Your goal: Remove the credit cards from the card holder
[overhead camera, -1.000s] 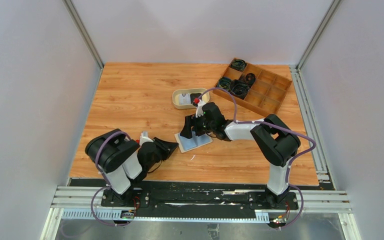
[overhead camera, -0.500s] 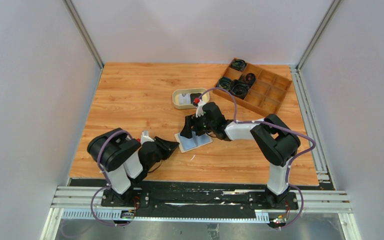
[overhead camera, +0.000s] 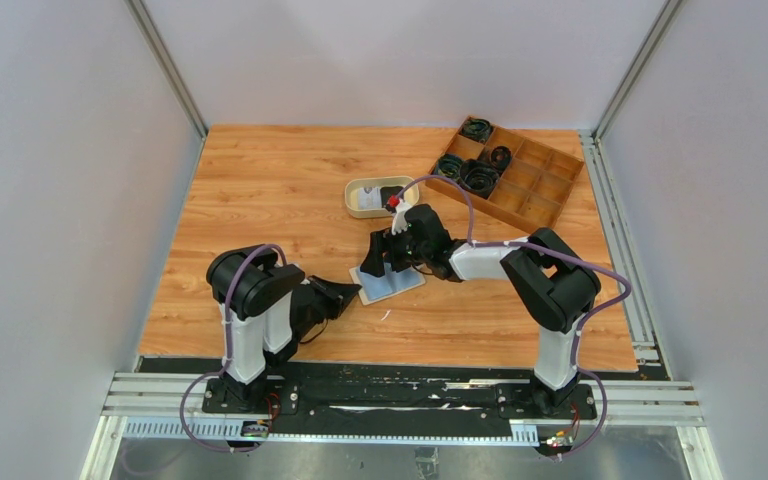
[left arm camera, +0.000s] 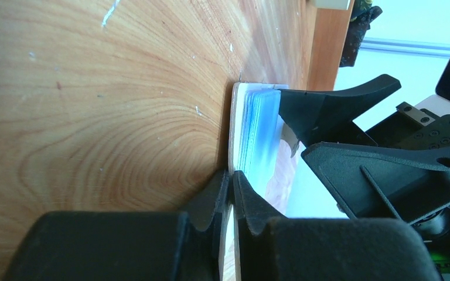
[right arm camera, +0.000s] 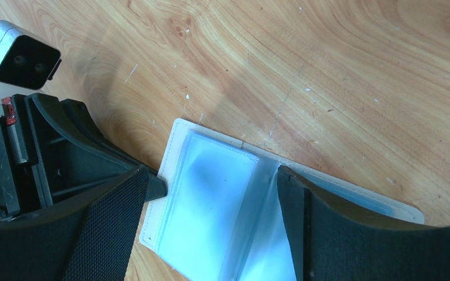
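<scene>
The card holder [overhead camera: 397, 284] lies open on the table, pale grey-blue sleeves up, beige cover beneath. My left gripper [overhead camera: 348, 296] is shut on its left edge; in the left wrist view the fingertips [left arm camera: 222, 184] pinch the thin cover of the card holder [left arm camera: 255, 132]. My right gripper [overhead camera: 378, 262] hangs open over the holder, and its fingers [right arm camera: 117, 222] straddle the clear sleeves of the card holder [right arm camera: 211, 199]. No card shows clearly in the sleeves. A white card [overhead camera: 365, 201] and a black card [overhead camera: 392, 193] lie in the oval tray.
The oval beige tray [overhead camera: 352, 190] stands just behind the right gripper. A wooden compartment box [overhead camera: 540, 185] with black cable coils [overhead camera: 477, 176] stands at the back right. Grey walls and metal rails close in the table on three sides.
The left arm's elbow and upper links have swung to the right, while its gripper stays at the holder's left edge. The right arm and the holder have not moved.
</scene>
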`<action>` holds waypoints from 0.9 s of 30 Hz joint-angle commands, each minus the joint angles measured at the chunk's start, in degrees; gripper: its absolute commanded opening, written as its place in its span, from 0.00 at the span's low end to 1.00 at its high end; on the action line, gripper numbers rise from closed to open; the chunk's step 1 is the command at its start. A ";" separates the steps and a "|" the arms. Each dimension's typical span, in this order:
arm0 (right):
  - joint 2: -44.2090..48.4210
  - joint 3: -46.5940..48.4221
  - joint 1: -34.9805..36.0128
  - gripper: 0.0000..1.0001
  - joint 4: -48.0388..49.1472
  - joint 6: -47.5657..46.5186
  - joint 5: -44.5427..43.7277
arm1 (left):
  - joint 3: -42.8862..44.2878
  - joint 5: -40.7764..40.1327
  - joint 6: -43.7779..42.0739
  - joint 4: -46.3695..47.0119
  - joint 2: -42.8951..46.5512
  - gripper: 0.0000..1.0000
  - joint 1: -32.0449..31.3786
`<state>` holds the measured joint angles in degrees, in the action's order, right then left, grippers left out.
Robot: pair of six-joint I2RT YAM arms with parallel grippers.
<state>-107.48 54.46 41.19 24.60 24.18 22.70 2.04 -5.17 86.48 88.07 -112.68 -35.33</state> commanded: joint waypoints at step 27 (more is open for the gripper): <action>-11.03 21.60 14.88 0.87 -51.25 0.78 -31.04 | -6.38 -0.03 -5.69 0.26 -5.10 0.00 -0.09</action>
<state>-113.38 76.55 54.04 -12.71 22.87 -7.05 2.09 -5.06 87.00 88.12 -112.68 -35.33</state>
